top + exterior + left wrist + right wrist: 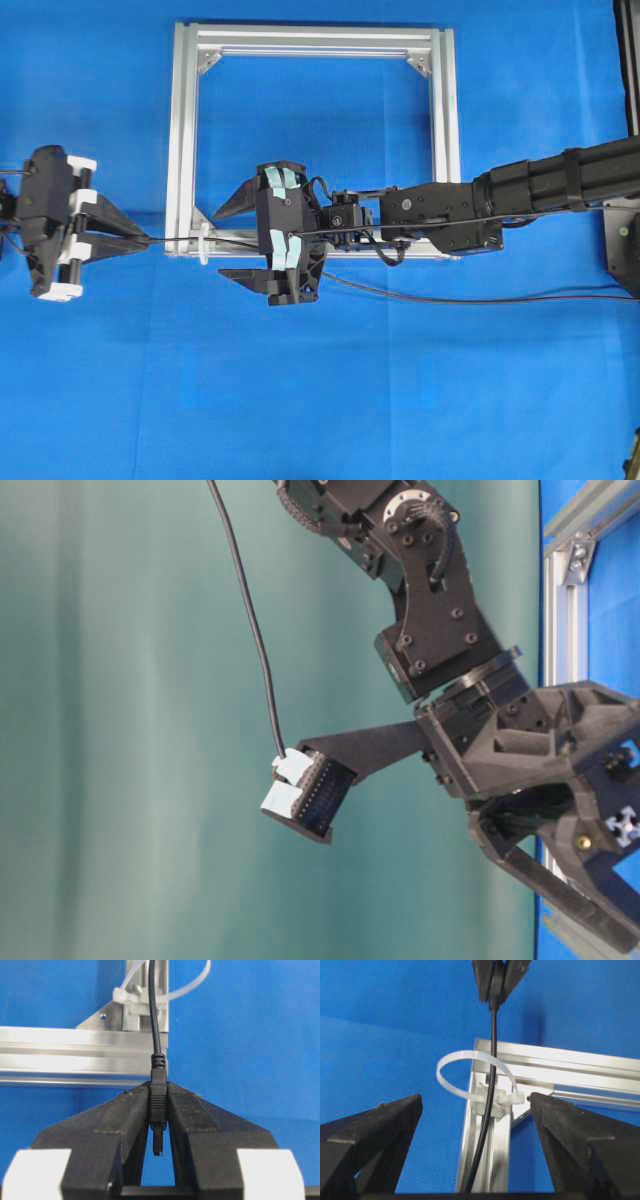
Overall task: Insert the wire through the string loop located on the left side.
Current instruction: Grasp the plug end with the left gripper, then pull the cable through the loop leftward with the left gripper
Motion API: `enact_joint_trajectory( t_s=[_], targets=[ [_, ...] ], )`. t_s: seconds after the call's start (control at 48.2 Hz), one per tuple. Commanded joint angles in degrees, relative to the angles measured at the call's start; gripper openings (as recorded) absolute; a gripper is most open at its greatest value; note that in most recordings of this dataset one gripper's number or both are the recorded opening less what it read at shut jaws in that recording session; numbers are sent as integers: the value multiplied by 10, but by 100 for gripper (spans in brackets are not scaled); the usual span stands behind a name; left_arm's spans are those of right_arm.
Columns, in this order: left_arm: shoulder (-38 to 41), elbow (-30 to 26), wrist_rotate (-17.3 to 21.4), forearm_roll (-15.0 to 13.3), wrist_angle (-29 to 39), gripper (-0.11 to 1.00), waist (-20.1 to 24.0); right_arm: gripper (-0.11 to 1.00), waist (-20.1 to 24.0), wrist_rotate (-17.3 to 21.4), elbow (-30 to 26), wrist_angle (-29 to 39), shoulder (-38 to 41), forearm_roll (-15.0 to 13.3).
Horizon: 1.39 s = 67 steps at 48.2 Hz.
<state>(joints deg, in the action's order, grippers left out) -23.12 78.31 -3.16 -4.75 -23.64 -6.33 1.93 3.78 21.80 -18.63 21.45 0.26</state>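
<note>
Left gripper [158, 1110]: clamped on the plug end of the wire, fingers pressed against both sides of the plug, whose tip pokes back between them.
Wire [493, 1055]: thin black cable running from the left gripper across the aluminium frame's corner, through the string loop, then on between the right gripper's fingers and away over the table.
String loop [465, 1067]: white tie arching up from the frame bar, just ahead of the right gripper; the wire passes under its arch.
Right gripper [232, 241]: spread wide, one finger on each side of the wire, touching neither wire nor loop as far as the views show.
Frame [186, 130]: silver square lying flat on the blue table [320, 400]; its near corner lies between the two grippers.
</note>
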Motion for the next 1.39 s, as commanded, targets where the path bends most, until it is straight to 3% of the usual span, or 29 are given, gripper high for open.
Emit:
enact_joint_trajectory(
  t_s=[0.0,0.374,0.581,1.37],
  targets=[
    [-38,-1,2,1,15,8,1,91,1,1,-4,-3,-17,1],
    [-209,30,-14,1,150,8,1,91,2,1,-4,-3,-17,2],
    [-288,34,-18,1,189,8,0,91,2,2,-5,-3,-17,2],
    [-209,32,-18,4,178,8,5,91,4,2,-7,-3,-16,4]
  ],
)
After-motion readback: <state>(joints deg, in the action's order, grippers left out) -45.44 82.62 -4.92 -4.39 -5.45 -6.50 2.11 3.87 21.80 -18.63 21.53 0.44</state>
